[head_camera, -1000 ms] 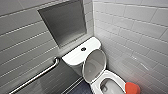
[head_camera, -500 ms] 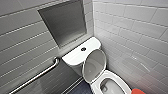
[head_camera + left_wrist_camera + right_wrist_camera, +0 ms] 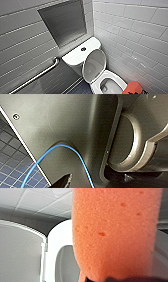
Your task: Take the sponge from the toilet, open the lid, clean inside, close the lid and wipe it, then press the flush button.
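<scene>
Sponge (image 3: 133,88), orange-red, sits in our right gripper (image 3: 117,279). In the right wrist view it rises as a tall porous block straight up from the dark jaw edge at its base. The jaws are closed on its lower end, pinching it, and we see no gap between them and the foam. In the head view the sponge hangs just beside the open bowl of the toilet (image 3: 75,57), on the side towards the white tiled wall (image 3: 140,35), apart from the rim.

The lid (image 3: 93,65) stands raised, leaning back towards the tank with its grey underside facing the bowl. The flush button (image 3: 83,49) lies dark and round in the middle of the tank top, well apart from the sponge. Nothing stands between the sponge and the bowl. A steel grab bar (image 3: 37,75) slants along the grey tiled wall on the other side, below a recessed niche (image 3: 63,23).

Our left gripper (image 3: 64,182) shows as a dark tip against robot housing, a blue cable (image 3: 75,151) and dark floor tiles (image 3: 10,169). We cannot tell whether it is spread or closed.
</scene>
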Controlling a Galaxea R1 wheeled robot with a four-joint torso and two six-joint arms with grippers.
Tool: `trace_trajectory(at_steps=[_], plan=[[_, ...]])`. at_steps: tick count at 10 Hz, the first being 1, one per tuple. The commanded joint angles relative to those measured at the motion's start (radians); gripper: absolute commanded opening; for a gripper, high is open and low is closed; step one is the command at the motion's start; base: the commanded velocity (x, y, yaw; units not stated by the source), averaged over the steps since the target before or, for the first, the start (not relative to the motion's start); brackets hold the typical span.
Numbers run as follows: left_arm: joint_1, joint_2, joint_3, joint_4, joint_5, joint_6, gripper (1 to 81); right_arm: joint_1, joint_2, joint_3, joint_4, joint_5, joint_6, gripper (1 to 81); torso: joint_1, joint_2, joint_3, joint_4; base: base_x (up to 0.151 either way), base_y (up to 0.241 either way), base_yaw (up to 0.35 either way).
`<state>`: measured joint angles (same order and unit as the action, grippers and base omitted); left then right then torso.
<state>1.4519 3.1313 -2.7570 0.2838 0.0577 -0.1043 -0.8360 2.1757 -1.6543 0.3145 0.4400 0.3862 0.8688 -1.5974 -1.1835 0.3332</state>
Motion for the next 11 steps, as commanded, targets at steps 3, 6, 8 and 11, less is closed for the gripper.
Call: trace_trajectory(at_steps=[3,6,8,11], plan=[[0.009,-0.003,-0.006,-0.003,0.080,0.006,81.1,0.250,0.107,-0.084,-0.048,-0.225,-0.006,1.0,0.000,0.000,0.000,0.000,0.000,0.000,0.000],[0.009,-0.003,-0.006,-0.003,0.080,0.006,81.1,0.304,0.242,-0.226,-0.084,-0.323,-0.006,1.0,0.000,0.000,0.000,0.000,0.000,0.000,0.000],[0.009,-0.002,-0.006,-0.005,0.080,0.005,81.1,0.349,0.334,-0.327,-0.106,-0.377,-0.006,1.0,0.000,0.000,0.000,0.000,0.000,0.000,0.000],[0.009,-0.002,-0.006,-0.006,0.080,0.005,81.1,0.396,0.437,-0.438,-0.140,-0.403,-0.006,1.0,0.000,0.000,0.000,0.000,0.000,0.000,0.000]])
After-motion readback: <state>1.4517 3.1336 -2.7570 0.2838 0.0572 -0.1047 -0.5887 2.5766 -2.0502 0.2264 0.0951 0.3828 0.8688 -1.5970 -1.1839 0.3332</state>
